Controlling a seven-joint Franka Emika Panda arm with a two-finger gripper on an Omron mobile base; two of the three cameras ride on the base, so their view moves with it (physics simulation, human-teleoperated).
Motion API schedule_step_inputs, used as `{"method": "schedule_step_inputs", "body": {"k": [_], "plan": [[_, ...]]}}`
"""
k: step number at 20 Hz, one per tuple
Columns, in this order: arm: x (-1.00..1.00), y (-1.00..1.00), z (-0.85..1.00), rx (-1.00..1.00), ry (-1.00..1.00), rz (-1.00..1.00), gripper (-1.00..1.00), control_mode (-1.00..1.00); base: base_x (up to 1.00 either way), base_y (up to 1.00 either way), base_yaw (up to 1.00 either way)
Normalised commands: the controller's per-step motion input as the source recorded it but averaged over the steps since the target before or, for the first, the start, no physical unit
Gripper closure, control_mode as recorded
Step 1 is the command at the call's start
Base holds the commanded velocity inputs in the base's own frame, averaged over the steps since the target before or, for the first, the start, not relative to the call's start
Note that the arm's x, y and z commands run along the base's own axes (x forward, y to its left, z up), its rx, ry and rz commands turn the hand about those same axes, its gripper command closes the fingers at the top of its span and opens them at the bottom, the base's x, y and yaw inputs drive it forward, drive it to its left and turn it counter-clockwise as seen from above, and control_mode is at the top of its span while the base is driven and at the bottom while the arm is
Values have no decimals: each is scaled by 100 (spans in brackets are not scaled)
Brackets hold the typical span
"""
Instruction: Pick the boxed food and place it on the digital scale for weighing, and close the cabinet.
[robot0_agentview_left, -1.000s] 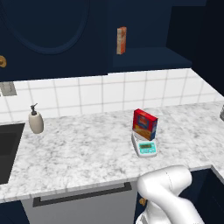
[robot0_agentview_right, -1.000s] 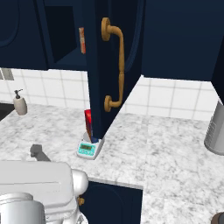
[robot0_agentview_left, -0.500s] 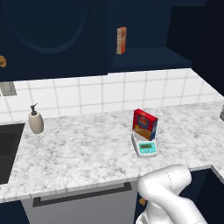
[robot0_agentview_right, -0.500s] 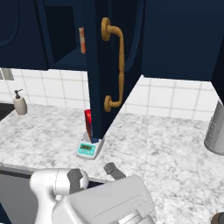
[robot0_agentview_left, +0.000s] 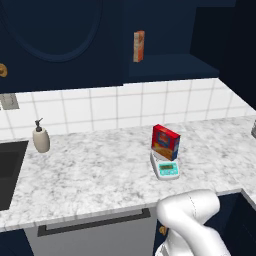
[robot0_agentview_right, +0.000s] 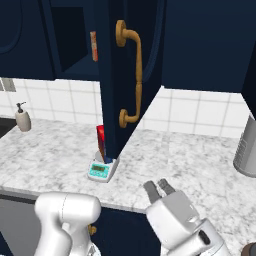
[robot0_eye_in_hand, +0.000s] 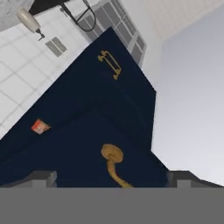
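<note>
The boxed food (robot0_agentview_left: 165, 142), red with a blue band, stands upright on the digital scale (robot0_agentview_left: 166, 169) on the marble counter. From the right base view the box (robot0_agentview_right: 100, 142) is half hidden behind the open navy cabinet door (robot0_agentview_right: 111, 75), with the scale (robot0_agentview_right: 100, 170) at the door's foot. The door stands edge-on, with its long brass handle (robot0_agentview_right: 131, 75) facing right. My gripper (robot0_agentview_right: 159, 188) is open and holds nothing, low at the counter's front edge, right of the scale and below the door. In the hand view its fingertips (robot0_eye_in_hand: 43, 177) frame the brass handle (robot0_eye_in_hand: 113, 160) on the navy door.
A slim orange box (robot0_agentview_left: 139, 46) stands on the open cabinet shelf. A soap dispenser (robot0_agentview_left: 41, 137) sits beside the dark sink (robot0_agentview_left: 7, 170) at the left. A grey canister (robot0_agentview_right: 247, 147) stands at the counter's far right. A grey drawer (robot0_agentview_left: 95, 230) lies under the counter.
The arm has swung rightward along the counter's front, carrying the open gripper from left of the scale to its right. The box and scale have not moved.
</note>
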Motion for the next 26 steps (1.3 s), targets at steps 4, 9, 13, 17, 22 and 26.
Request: {"method": "schedule_step_inputs", "body": {"k": [4,9,13,17,22,26], "plan": [[100,-2,-76,40,27,-18,-100,-100,0,0,0],[99,-21,-7,37,34,-5,-100,-100,0,0,0],[49,-1,62,2,45,0,-100,-100,0,0,0],[68,0,66,-3,51,1,-100,-100,0,0,0],[83,5,45,0,35,7,-100,-100,0,0,0],[39,84,25,2,22,17,-100,-100,0,0,0]]}}
